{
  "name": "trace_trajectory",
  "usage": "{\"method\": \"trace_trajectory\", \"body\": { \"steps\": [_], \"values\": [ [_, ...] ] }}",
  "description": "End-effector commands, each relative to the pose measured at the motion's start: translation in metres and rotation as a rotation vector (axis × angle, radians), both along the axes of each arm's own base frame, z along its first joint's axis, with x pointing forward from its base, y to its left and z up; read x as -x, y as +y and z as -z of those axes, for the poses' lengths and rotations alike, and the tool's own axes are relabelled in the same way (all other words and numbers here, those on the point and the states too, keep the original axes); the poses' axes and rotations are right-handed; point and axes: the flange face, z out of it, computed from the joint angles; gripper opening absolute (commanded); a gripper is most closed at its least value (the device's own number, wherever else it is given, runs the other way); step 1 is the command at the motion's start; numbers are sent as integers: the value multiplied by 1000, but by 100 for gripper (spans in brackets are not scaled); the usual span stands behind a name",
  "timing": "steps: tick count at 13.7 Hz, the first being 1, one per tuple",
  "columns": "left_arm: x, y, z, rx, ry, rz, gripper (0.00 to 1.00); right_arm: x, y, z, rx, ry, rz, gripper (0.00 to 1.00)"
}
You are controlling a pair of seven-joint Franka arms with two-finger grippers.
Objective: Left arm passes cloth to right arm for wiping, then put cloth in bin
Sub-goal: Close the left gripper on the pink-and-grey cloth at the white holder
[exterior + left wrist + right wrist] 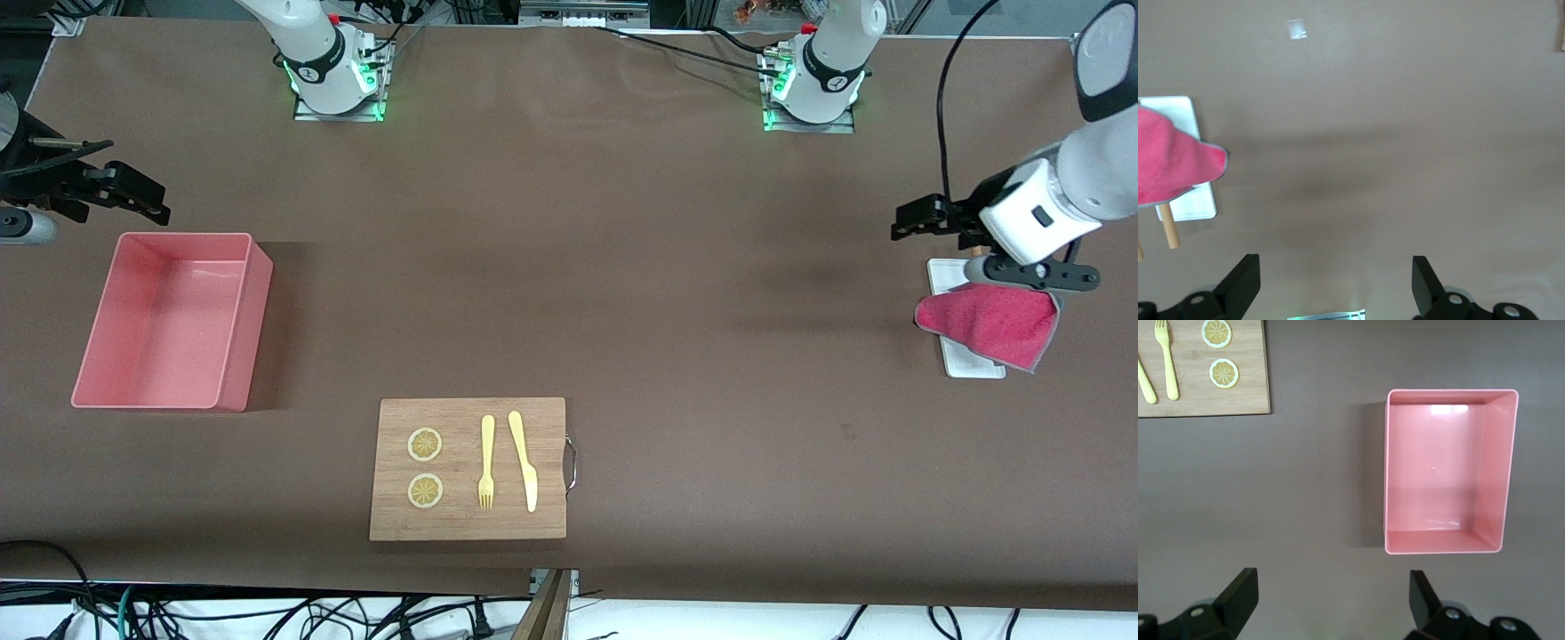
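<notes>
My left gripper (916, 222) hangs in the air with its two black fingers (1238, 287) spread wide and nothing between them. It is over bare brown table (622, 267), just beside the white tray (944, 274) at the left arm's end of the table. The cloth (991, 322), crimson-pink with a grey edge, lies draped on that tray and spills past the tray's rim on both sides, so only two strips of tray show. In the left wrist view a wooden peg (1168, 230) pokes out from under the cloth at the tray's edge.

My right gripper (133, 197) hangs at the right arm's end of the table, also spread wide and holding nothing. It is over bare table just beside the bin (222, 342), toward the robots' bases. The bin is a pink tub with tall straight walls, and it has nothing inside.

Relative to the bin, a wooden cutting board (468, 529) lies nearer the front camera and toward the middle of the table. On it are two lemon slices (425, 444), a yellow fork (486, 462) and a yellow knife (523, 458), laid side by side.
</notes>
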Motion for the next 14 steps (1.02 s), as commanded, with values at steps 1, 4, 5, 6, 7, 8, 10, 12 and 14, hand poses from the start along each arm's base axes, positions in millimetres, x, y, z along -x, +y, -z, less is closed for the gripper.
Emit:
{"method": "trace_trajectory", "body": {
  "steps": [1,4,5,6,7,8,10,12,14],
  "values": [
    [-19,67,17,-11,3,-175,100,-3,2,-6,11,-10,-8,100],
    [-37,141,53,19,23,-295,100,-3,0,-6,12,-11,-12,100],
    [-45,177,76,38,44,-341,100,-3,0,-6,11,-11,-12,100],
    [-50,212,93,56,55,-386,100,-4,2,-6,12,-13,-14,100],
    [-52,240,113,72,70,-420,100,-4,2,-6,12,-13,-12,100],
    [-50,262,128,94,76,-406,100,-4,1,-6,12,-13,-14,100],
    [-50,280,140,136,39,-256,100,-4,0,-6,12,-13,-15,100],
    [-57,292,147,151,-22,-110,100,-4,1,-6,12,-13,-14,100],
    [-54,310,157,172,-80,46,100,-4,2,-6,9,-14,-15,100]
  ]
}}
